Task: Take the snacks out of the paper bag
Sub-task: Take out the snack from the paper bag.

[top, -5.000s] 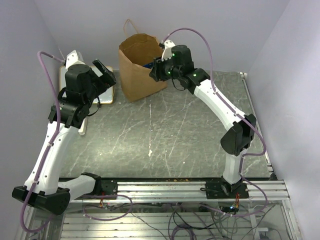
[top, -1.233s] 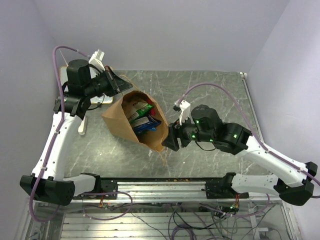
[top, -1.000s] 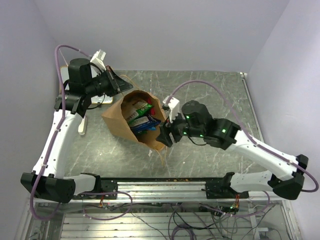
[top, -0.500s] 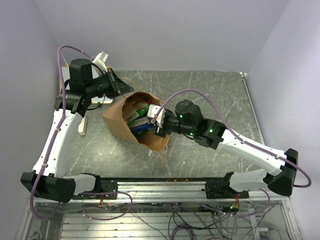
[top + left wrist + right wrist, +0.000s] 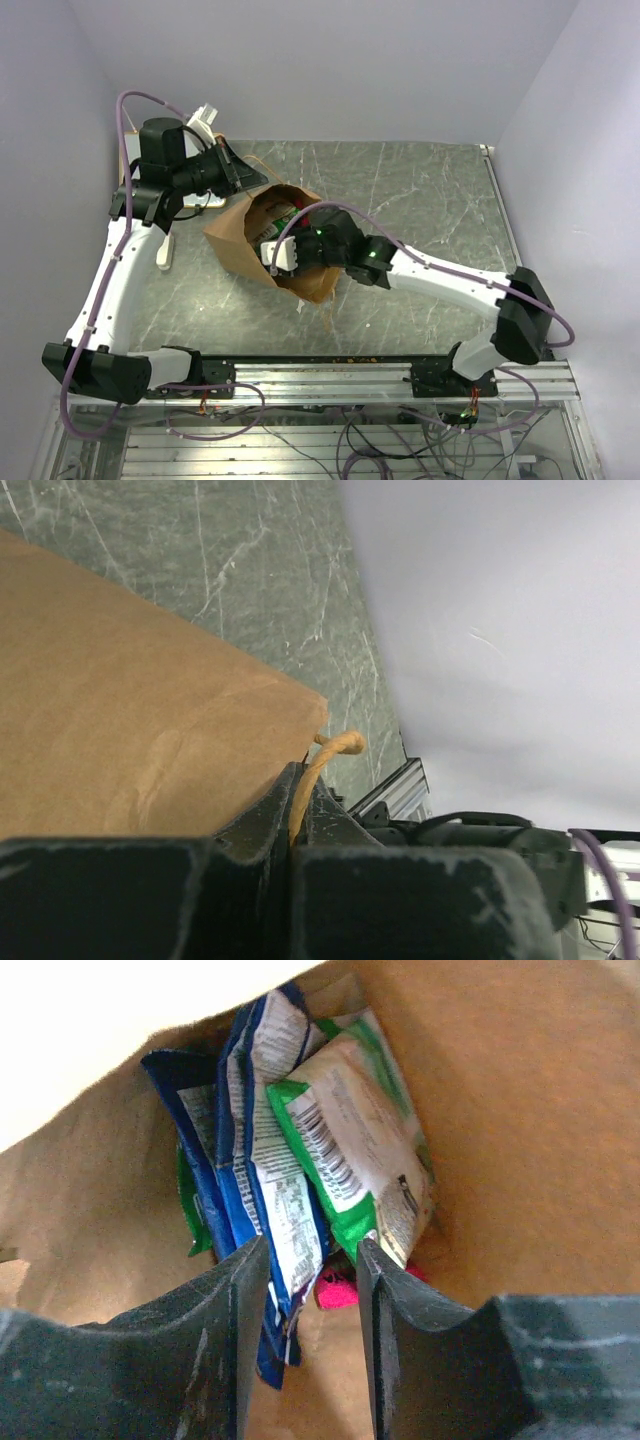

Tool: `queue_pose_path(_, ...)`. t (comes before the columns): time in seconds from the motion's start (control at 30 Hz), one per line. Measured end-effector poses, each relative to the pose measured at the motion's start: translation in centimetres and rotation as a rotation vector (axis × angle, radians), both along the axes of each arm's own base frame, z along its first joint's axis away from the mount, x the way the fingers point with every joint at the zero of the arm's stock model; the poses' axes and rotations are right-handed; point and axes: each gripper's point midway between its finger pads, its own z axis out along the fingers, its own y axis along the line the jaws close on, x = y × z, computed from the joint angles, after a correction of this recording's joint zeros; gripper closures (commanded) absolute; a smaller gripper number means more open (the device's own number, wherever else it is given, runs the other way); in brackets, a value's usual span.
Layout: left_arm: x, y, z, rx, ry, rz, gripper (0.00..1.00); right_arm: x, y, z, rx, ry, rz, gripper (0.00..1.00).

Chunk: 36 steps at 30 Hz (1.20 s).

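Right gripper, slightly parted and empty, sits inside the paper bag. The blue packet lies straight ahead, lengthwise, its near end between the fingers. Left gripper pinches the handle.

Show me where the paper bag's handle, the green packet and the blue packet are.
paper bag handle (image 5: 330, 746), left wrist view, on the curled top of the twisted strand.
green packet (image 5: 355, 1125), right wrist view, on its white printed back panel.
blue packet (image 5: 290, 1210), right wrist view, on its white label panel.
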Motion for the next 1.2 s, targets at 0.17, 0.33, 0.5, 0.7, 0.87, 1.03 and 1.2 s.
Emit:
queue_pose_path(0.17, 0.2, -0.1, -0.7, 0.011, 0.024, -0.009, 0.93, 2.0, 0.8, -4.0, -0.074, -0.012, 0.021, 0.59)
queue_pose_path(0.33, 0.4, -0.1, -1.0, 0.029, 0.039, -0.019, 0.93, 5.0, 0.2, -6.1, -0.111, -0.024, 0.005, 0.58)
queue_pose_path(0.5, 0.3, -0.1, -0.9, 0.041, 0.036, -0.028, 0.93, 6.8, 0.3, -6.2, -0.100, -0.046, 0.011, 0.56)
queue_pose_path(0.7, 0.6, -0.1, -1.0, 0.058, 0.033, -0.036, 0.93, 8.0, 0.6, -6.9, -0.093, -0.061, 0.033, 0.49)
queue_pose_path(0.87, 0.9, -0.1, -1.3, 0.064, 0.048, -0.039, 0.93, 8.9, 1.7, -8.0, -0.102, -0.071, 0.060, 0.45)
queue_pose_path(1.03, 0.9, -0.1, -1.4, 0.062, 0.054, -0.041, 0.93, 9.7, 2.8, -8.6, -0.096, -0.093, 0.078, 0.44)
queue_pose_path(1.2, 0.8, -0.2, -1.3, 0.056, 0.059, -0.042, 0.93, 10.3, 3.6, -8.9, -0.086, -0.107, 0.083, 0.45)
